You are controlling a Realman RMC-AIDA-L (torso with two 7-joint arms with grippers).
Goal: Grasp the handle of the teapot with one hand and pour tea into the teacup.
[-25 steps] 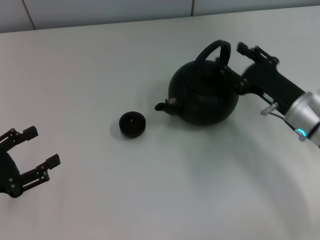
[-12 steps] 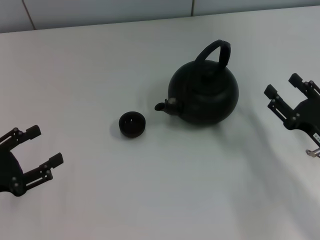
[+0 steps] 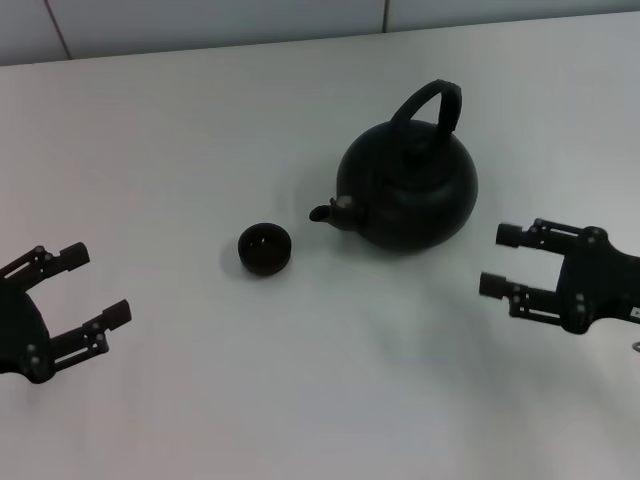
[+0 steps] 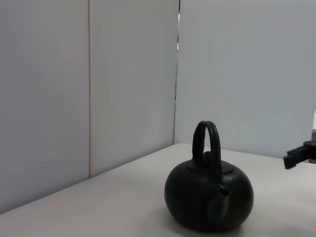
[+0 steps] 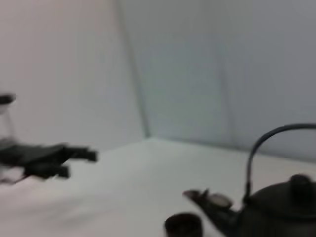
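Observation:
The matte-black teapot (image 3: pixel 408 187) stands upright on the white table, its spout pointing left toward the tiny black teacup (image 3: pixel 264 248). Its arched handle (image 3: pixel 432 106) stands free over the lid. My right gripper (image 3: pixel 502 262) is open and empty, to the right of and nearer than the teapot, apart from it. My left gripper (image 3: pixel 95 286) is open and empty at the near left, far from the cup. The teapot also shows in the left wrist view (image 4: pixel 209 198) and the right wrist view (image 5: pixel 276 210); the cup shows in the right wrist view (image 5: pixel 183 225).
The white table (image 3: pixel 200 130) runs back to a pale tiled wall (image 3: pixel 200 20). Nothing else stands on it near the teapot and cup.
My right gripper has drawn away from the teapot's handle, moving right and then toward the near side, and stands open. The teapot stays in place. The left gripper shifted slightly.

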